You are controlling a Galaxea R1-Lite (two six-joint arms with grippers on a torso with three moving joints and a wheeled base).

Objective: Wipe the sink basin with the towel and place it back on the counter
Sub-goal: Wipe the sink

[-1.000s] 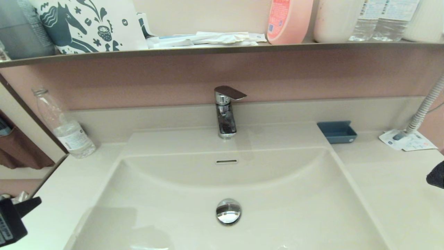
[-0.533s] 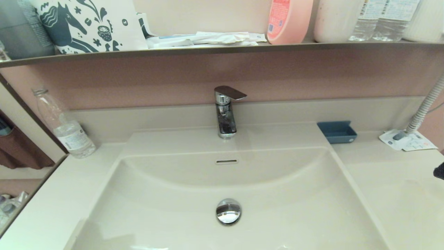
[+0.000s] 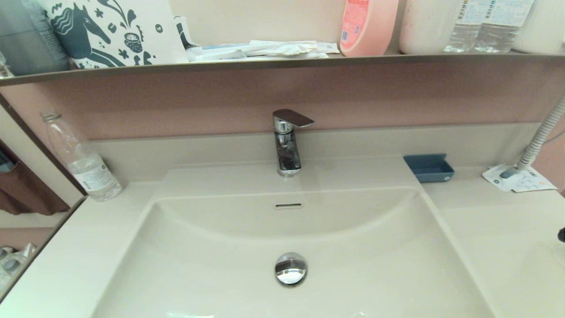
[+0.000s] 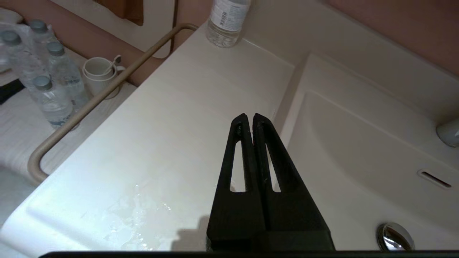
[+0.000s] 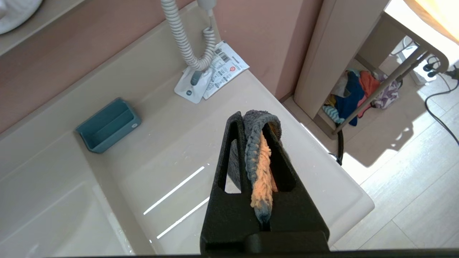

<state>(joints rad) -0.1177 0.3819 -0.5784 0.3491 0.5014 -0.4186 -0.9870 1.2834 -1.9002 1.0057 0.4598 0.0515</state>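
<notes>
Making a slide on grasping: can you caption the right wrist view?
Right gripper shut on the towel, above the counter right of the sink basin.

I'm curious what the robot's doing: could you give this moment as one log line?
right gripper: shut on towel, above counter | left gripper: shut, empty | sink basin: no towel

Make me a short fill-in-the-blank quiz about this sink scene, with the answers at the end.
1. The right gripper is shut on the ____.
2. The left gripper, above the counter beside the sink basin, has its fingers ____.
3. The small blue tray holds ____.
4. The faucet stands behind the basin, and its color is ____.

Answers: towel; shut; nothing; chrome
</notes>
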